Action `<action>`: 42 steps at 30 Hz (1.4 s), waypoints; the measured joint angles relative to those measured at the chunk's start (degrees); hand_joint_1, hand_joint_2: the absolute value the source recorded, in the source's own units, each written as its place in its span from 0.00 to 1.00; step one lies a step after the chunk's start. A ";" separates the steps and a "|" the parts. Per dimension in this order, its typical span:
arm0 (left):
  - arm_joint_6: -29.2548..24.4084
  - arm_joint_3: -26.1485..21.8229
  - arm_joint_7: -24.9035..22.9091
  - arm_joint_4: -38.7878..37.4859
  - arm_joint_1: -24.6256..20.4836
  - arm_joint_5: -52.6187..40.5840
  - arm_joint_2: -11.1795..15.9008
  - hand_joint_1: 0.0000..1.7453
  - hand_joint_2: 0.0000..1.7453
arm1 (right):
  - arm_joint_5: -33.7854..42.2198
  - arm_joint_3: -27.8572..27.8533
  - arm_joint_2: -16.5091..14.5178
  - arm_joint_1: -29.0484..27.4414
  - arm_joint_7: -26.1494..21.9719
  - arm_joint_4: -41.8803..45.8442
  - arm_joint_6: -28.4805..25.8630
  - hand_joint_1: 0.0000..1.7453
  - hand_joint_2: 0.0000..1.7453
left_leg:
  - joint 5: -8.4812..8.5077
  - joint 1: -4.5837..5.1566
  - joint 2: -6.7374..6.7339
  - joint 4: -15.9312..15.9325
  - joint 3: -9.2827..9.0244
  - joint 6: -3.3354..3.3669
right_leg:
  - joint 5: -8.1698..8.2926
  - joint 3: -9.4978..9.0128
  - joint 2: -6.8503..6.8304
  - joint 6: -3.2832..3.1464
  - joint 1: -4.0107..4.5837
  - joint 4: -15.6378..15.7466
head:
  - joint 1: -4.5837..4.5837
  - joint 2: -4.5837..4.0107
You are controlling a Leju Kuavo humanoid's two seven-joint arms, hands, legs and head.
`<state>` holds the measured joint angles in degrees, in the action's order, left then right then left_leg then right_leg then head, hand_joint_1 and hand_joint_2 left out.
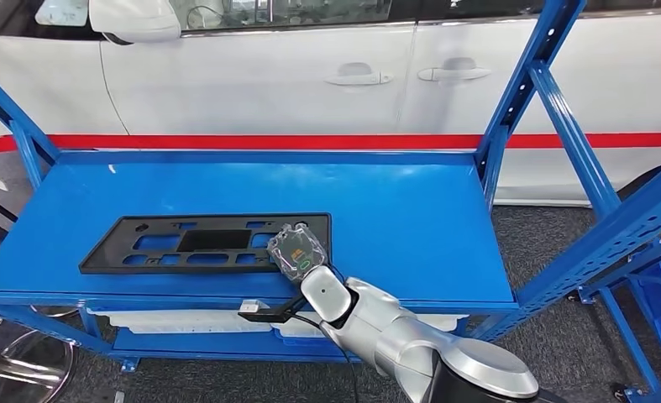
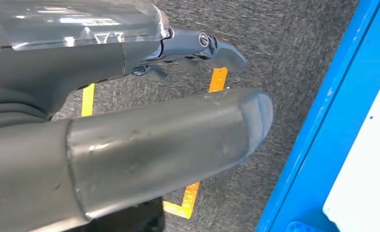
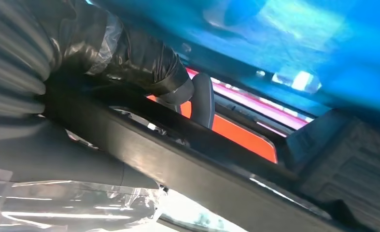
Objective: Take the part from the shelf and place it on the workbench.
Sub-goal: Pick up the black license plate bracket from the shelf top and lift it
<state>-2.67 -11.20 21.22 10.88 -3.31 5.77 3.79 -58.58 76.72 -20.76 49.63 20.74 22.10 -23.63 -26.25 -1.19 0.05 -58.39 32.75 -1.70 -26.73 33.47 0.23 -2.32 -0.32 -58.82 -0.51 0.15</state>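
A flat black plastic part with several cut-outs lies on the blue shelf, near its front edge. My right hand is at the part's right front corner. In the right wrist view its dark fingers wrap over the black part's edge with the thumb under it, so it grips the part. My left hand hangs over the grey floor beside the shelf frame, thumb and fingers apart, holding nothing.
A white car stands right behind the shelf. Blue slanted uprights rise at the shelf's right end, another at the left. White items lie on the lower shelf. Yellow tape marks the floor by the blue frame.
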 joint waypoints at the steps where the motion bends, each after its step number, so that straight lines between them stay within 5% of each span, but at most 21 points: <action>1: 0.33 -0.02 0.33 0.00 -0.02 -0.10 0.01 0.00 0.00 | 0.00 -0.01 0.00 0.02 -0.08 -0.03 0.01 0.99 1.00 | 0.03 0.16 -0.01 1.19 -0.55 0.31 | 0.04 0.07 0.10 0.29 0.08 0.00 | 0.01 0.00; 5: 2.74 -0.04 3.65 0.02 -0.01 -0.94 0.02 0.00 0.00 | 0.02 -0.50 0.04 0.09 -1.18 -0.30 -0.29 1.00 1.00 | 0.44 0.09 -0.06 1.89 -0.77 1.96 | -0.84 0.50 0.16 1.55 0.07 -1.00 | 0.01 0.00; 8: 2.89 -0.04 5.03 0.02 -0.10 -1.65 0.05 0.00 0.00 | 0.05 -1.36 0.11 -0.11 -2.07 -0.75 -0.97 1.00 1.00 | 0.73 0.04 -0.26 2.13 -0.64 2.82 | -6.20 4.77 0.07 2.04 -0.06 -10.40 | 0.01 0.00; 10: 2.56 -0.04 4.98 0.02 -0.06 -1.97 0.06 0.00 0.00 | 0.18 -1.79 0.16 -0.35 -2.40 -0.96 -1.23 1.00 1.00 | 0.73 0.10 -0.29 2.01 -0.48 2.86 | -7.91 7.43 0.06 2.16 -0.10 -15.96 | 0.01 0.00; 12: 2.16 -0.04 4.46 0.02 -0.06 -2.31 0.05 0.00 0.00 | 0.83 -2.43 0.17 -0.43 -3.22 -1.03 -2.05 1.00 1.00 | 0.61 0.09 -0.16 1.77 -0.52 2.77 | -5.18 6.08 0.05 2.06 -0.20 -13.20 | 0.01 0.00; 15: 2.56 -0.07 3.80 0.02 -0.04 -2.50 0.04 0.00 0.00 | 3.42 -4.10 0.13 -0.46 -6.09 -0.62 -4.30 1.00 1.00 | 0.16 0.32 0.16 1.16 -0.42 2.12 | -0.58 1.11 0.10 1.53 -0.21 -2.66 | 0.00 0.00; 20: 6.65 -0.93 4.37 0.01 0.39 -1.16 -0.14 0.00 0.00 | 12.12 -8.48 0.05 -1.09 -16.09 3.03 -10.09 1.00 1.00 | -0.63 0.08 0.21 0.21 0.42 0.57 | -0.13 0.70 0.20 0.07 -0.02 -0.46 | -0.01 0.00; 24: 7.87 -2.87 6.24 0.01 0.74 0.69 -0.48 0.00 0.00 | 21.02 -16.29 0.28 -2.77 -27.14 11.38 -11.70 1.00 1.00 | -6.94 -0.09 0.14 -12.41 6.29 -0.24 | 0.01 0.67 0.04 -0.79 -0.06 -0.15 | -0.02 0.00; 26: 7.72 -3.79 6.44 0.01 1.02 1.01 -0.59 0.00 0.00 | 23.18 -20.16 0.68 -4.10 -29.54 16.15 -10.49 1.00 1.00 | -6.91 -0.10 0.14 -15.37 7.91 -0.34 | -0.12 0.59 -0.01 -0.85 0.01 -0.20 | -0.02 0.00; 29: 6.98 -4.72 6.62 0.02 1.15 1.11 -0.64 0.00 0.00 | 24.84 -24.27 1.26 -5.52 -31.26 21.58 -9.97 1.00 1.00 | -1.10 -0.04 0.09 -5.57 3.51 0.03 | -0.46 0.28 0.01 -0.52 0.08 -0.33 | -0.01 0.00; 31: 5.98 -5.31 7.00 0.02 1.13 1.02 -0.70 0.00 0.00 | 27.83 -26.89 1.71 -6.83 -33.80 25.55 -9.78 1.00 1.00 | 0.45 0.20 0.11 -0.19 1.07 0.47 | -0.56 0.44 0.05 -0.10 0.31 -0.49 | -0.01 0.00; 36: 3.69 -6.25 7.56 0.02 1.01 0.13 -0.98 0.00 0.00 | 38.38 -31.85 3.66 -10.07 -38.22 37.68 -5.56 1.00 1.00 | 0.54 0.06 0.12 1.10 0.77 1.91 | -1.88 1.31 0.04 1.26 0.42 -2.04 | 0.01 0.00; 40: 2.69 -6.73 8.15 0.02 0.82 -0.69 -1.18 0.00 0.00 | 44.24 -34.68 5.87 -12.47 -39.75 45.27 -2.12 1.00 1.00 | 0.49 0.14 0.07 1.19 0.65 2.73 | -7.65 7.36 0.07 1.73 0.18 -14.70 | 0.01 0.00; 42: 2.50 -6.76 8.26 0.02 0.81 -0.87 -1.29 0.00 0.00 | 44.89 -35.66 6.78 -13.41 -39.89 47.69 -1.73 1.00 1.00 | 0.31 0.22 0.12 1.00 0.57 2.82 | -6.04 7.76 0.07 1.56 0.18 -14.79 | 0.01 0.00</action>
<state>-0.17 -17.96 29.47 10.91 -2.50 4.90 2.50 -13.69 41.05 -13.98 36.21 -19.15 69.79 -25.36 -25.94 -0.97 0.17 -57.40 33.32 1.12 -32.76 41.23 0.29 -0.75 -0.14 -73.61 -0.50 0.15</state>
